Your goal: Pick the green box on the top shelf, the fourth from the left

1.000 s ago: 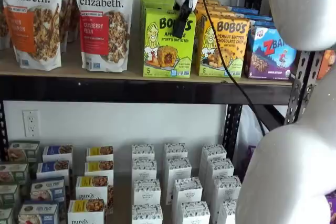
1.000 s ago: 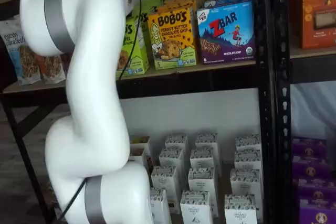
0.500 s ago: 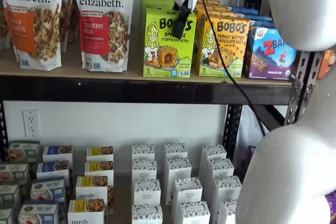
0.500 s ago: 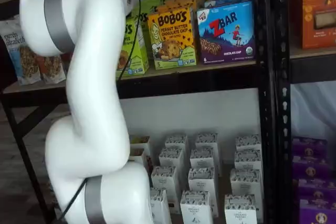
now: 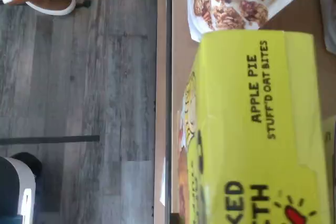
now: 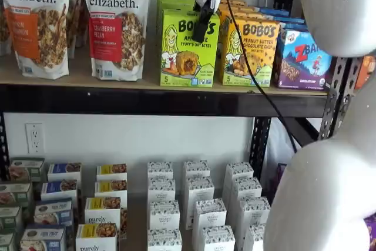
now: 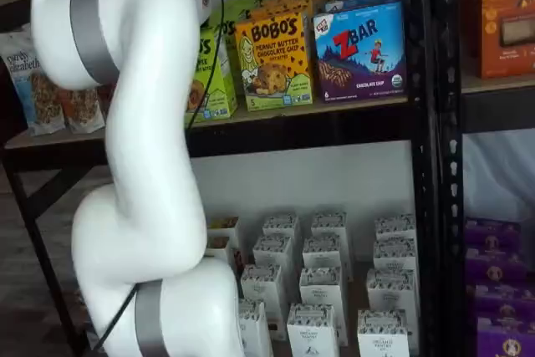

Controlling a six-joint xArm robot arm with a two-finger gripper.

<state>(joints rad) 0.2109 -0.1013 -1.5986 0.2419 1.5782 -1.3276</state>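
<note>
Nearest the camera: white robot arm [image 6: 329,163], filling the right of a shelf view and partly screening the shelves. Behind it, gripper [image 6: 200,32], white body with black fingers [image 6: 200,29] hanging against the upper front face of the green box [image 6: 188,49]; cable [image 6: 252,74] trailing down to the right. Finger state: seen side-on, no gap plainly visible, no box clasped; cannot tell whether parted or closed, nor whether touching the carton or merely in front of it. Green box upright at the front edge of the top shelf [image 6: 147,99], between a granola bag [image 6: 116,23] and a yellow-orange box [image 6: 249,53]; blue box [image 6: 302,58] further right; more green cartons ranked behind. Wrist view: top panel of the green box [image 5: 257,124] close below, lettered "Apple Pie Stuff'd Oat Bites", floor [image 5: 79,103] far beneath. Judged step: final alignment before the grasp. For a sound grasp: centre over the carton's width, straddle the front and back faces, keep clear of both neighbours, close squarely, then draw straight out. Farthest back: white wall, small white cartons [image 6: 200,204] on the lower level.
</note>
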